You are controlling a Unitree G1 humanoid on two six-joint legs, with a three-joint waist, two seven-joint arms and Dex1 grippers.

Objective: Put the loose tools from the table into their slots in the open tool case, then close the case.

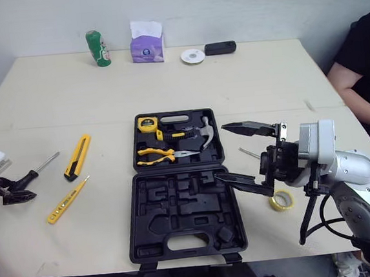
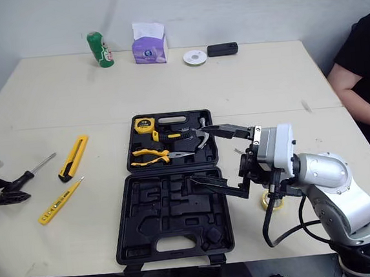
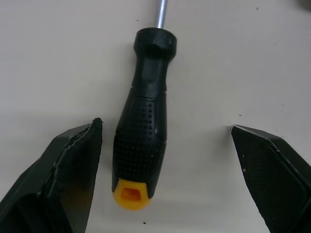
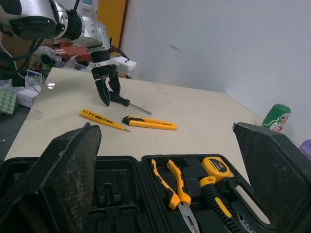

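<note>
The left hand (image 3: 165, 127) sits at the left edge of the table (image 1: 264, 80) and is partly cut off by the frame. Its two black fingers stand spread, gripping nothing, on either side of the screwdriver (image 3: 143, 145). In the left wrist view the tool's handle lies on the table between them, just beside one finger and well apart from the other. The handle is black plastic, dimpled toward the butt, with a yellow end cap. The bare steel shaft runs out of that picture, so its tip is hidden there.

Right of it lie a flat yellow utility knife (image 1: 77, 157) and, nearer, a slim yellow tester pen (image 1: 67, 200) whose markings are too small to read.

In the middle lies the open tool case (image 1: 137, 214), made of black moulded plastic. Its far half holds a yellow tape measure (image 1: 147, 123), yellow-handled pliers (image 1: 157, 155) and a steel-headed hammer (image 1: 203, 134). The near half shows shaped recesses.

The right hand (image 1: 220, 152) hovers at the case's right edge, fingers wide apart and holding nothing. Behind it a thin metal pin (image 1: 250, 152) and a yellow tape roll (image 1: 281, 201) are partly hidden. A person's dark sleeve (image 1: 363, 58) is cut off at the right edge.
</note>
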